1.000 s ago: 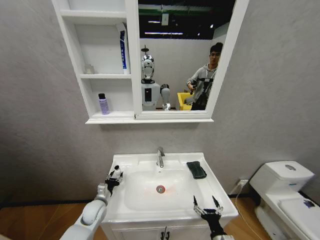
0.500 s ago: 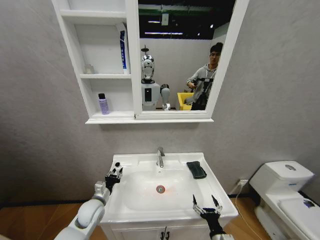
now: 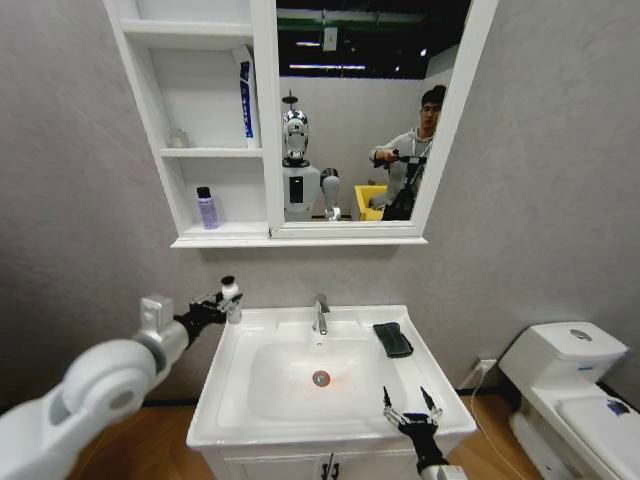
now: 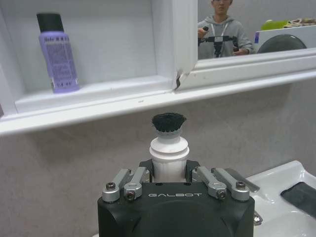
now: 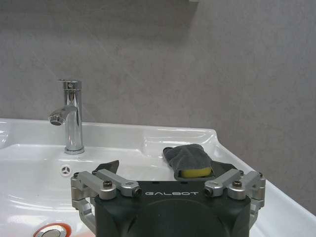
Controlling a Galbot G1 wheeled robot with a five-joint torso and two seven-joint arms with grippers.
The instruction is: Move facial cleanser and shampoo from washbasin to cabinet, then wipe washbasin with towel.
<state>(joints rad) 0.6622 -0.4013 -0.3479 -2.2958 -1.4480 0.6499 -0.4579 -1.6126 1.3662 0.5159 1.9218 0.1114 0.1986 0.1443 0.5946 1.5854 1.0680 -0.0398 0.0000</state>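
Observation:
My left gripper is shut on a small white bottle with a black cap, held upright in the air above the back left corner of the washbasin. I cannot tell whether it is the facial cleanser or the shampoo. In the left wrist view the bottle rises between the fingers, just below the cabinet's bottom shelf. On that shelf stands a purple bottle. The dark towel lies on the basin's back right corner. My right gripper hangs open over the basin's front right rim.
A chrome tap stands at the back of the basin, and a red-ringed drain sits in the bowl. A blue-and-white tube leans on the middle shelf. A white toilet stands to the right.
My left arm has lifted the white bottle off the basin's left rim, up and back toward the cabinet. The right gripper has stayed in place.

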